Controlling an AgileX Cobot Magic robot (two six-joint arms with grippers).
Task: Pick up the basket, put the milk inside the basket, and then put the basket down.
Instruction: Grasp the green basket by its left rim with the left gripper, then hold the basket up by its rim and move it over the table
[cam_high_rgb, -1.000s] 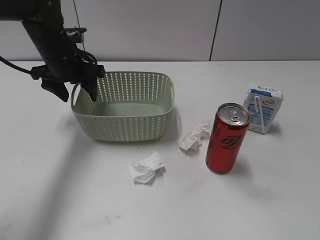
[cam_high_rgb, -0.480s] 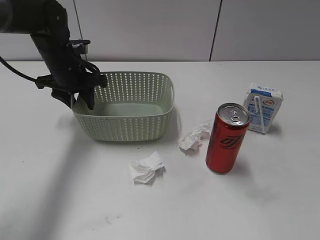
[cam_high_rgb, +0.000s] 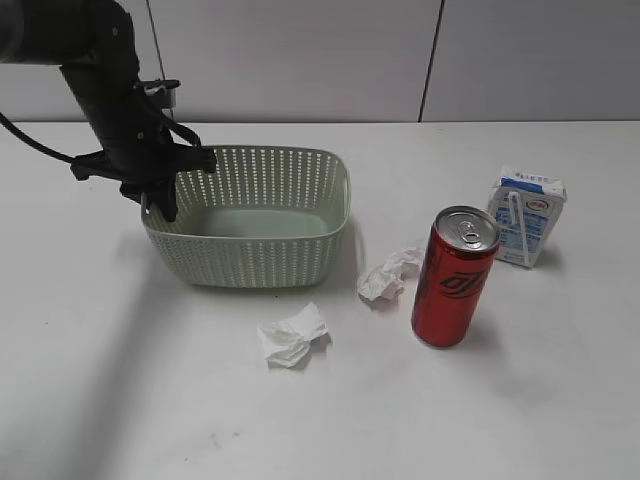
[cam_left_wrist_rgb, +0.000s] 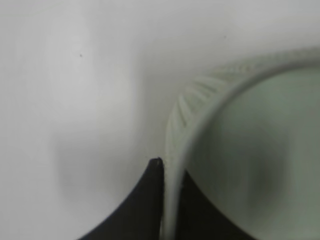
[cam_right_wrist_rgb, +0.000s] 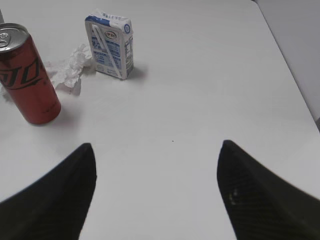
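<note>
The pale green basket stands on the white table at the left. My left gripper is at its left end, one finger outside the wall and one inside. In the left wrist view the left gripper is shut on the rim of the basket. The milk, a white and blue carton with a straw, stands upright at the right. It also shows in the right wrist view. My right gripper is open and empty, over bare table, nearer than the milk. It is out of the exterior view.
A tall red can stands left of the milk, also seen in the right wrist view. One crumpled tissue lies between basket and can, another in front of the basket.
My left gripper has come down over the basket's left rim and its fingers have closed on the wall. The basket has shifted very slightly. Nothing else moved.
</note>
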